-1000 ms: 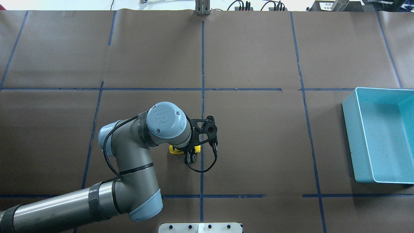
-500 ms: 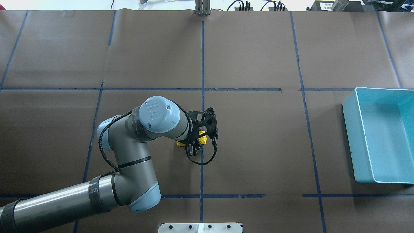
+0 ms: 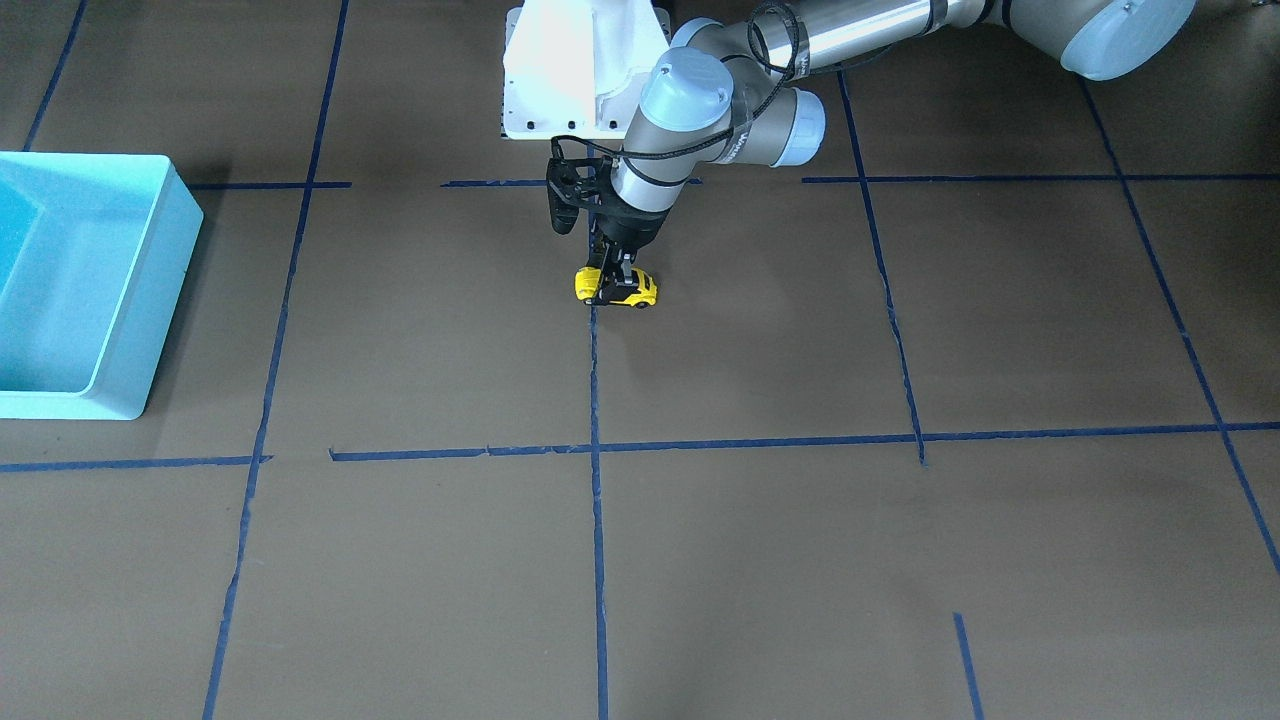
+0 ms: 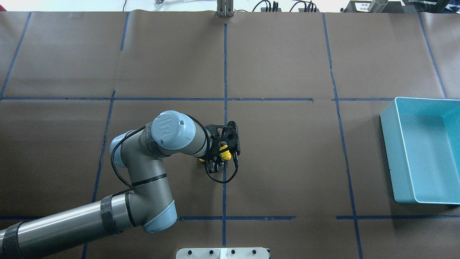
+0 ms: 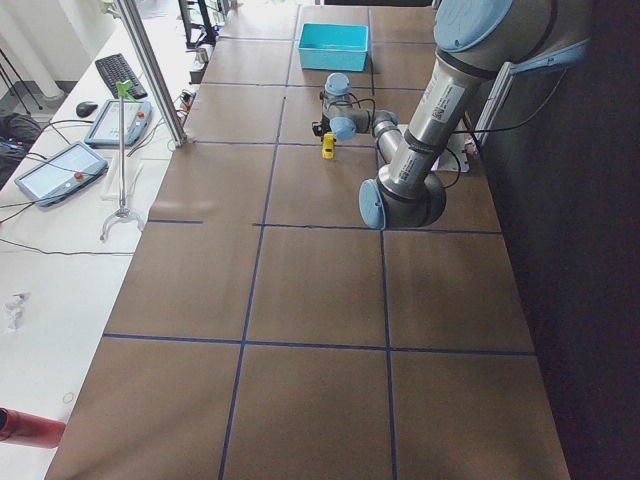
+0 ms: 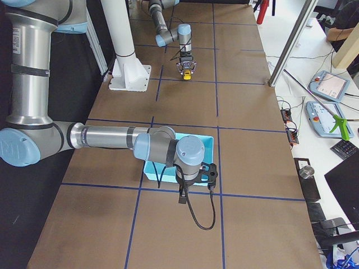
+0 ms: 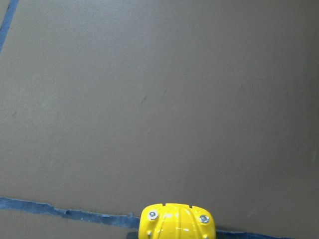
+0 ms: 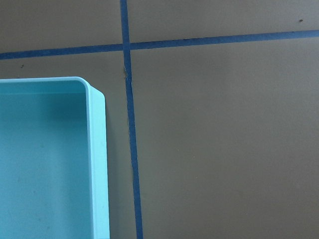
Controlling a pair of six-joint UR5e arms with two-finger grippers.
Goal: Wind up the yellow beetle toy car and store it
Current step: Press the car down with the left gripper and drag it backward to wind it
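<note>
Near the middle of the overhead view, the left hand [image 4: 215,164] is pointing down and is clenching the yellow beetle toy car [image 4: 225,154], with most of the car hiding under the wrist. In the front-facing view, the black fingers [image 3: 604,283] are pressing on the two long sides of the car body. The car is lying lengthwise across the frame, and its left end is overlapping a blue tape line [image 3: 594,380]. Whether the wheels are touching the bench [image 4: 287,162] cannot be told.

In the left wrist view, one rounded yellow end of the car, with two small silver studs, is showing at the bottom edge, and a tape strip is running behind it.

At the right edge of the overhead view, the turquoise bin [image 4: 389,144] is sitting well apart from the car.

In the right-side view, the right hand [image 6: 183,193] is hanging at the lower middle of the frame, over the near corner of the bin. Whether it is clenched or released cannot be told. Its wrist camera is looking straight down, showing the bin corner at lower left and a tape crossing at upper left.
</note>
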